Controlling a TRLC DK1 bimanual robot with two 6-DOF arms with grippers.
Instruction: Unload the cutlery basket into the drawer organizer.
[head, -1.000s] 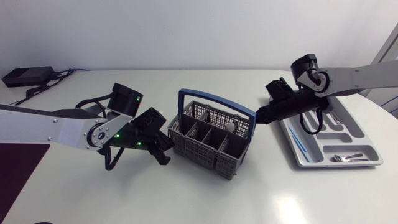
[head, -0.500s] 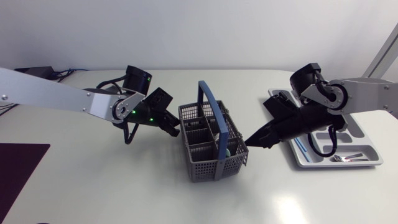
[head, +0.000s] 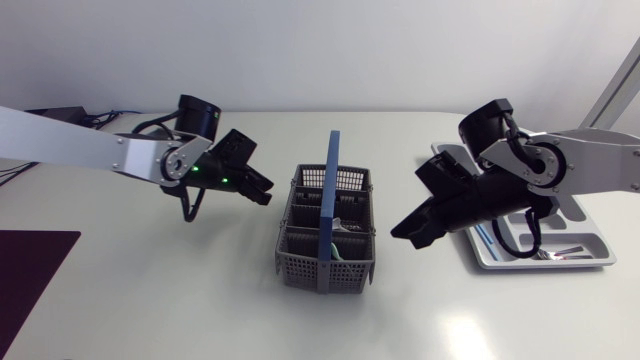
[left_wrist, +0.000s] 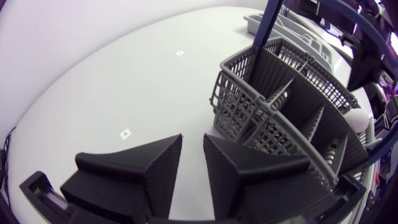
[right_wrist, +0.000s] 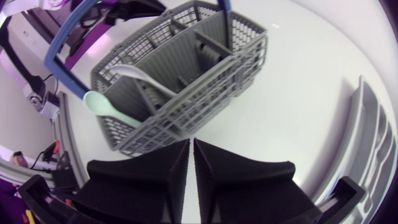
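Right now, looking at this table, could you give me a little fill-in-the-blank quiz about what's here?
The cutlery basket has a ___ handle.
The drawer organizer lies on my ___ side.
The pale green spoon sits in the ___.
My left tool and right tool both hold ___.
Missing words: blue, right, basket, nothing.
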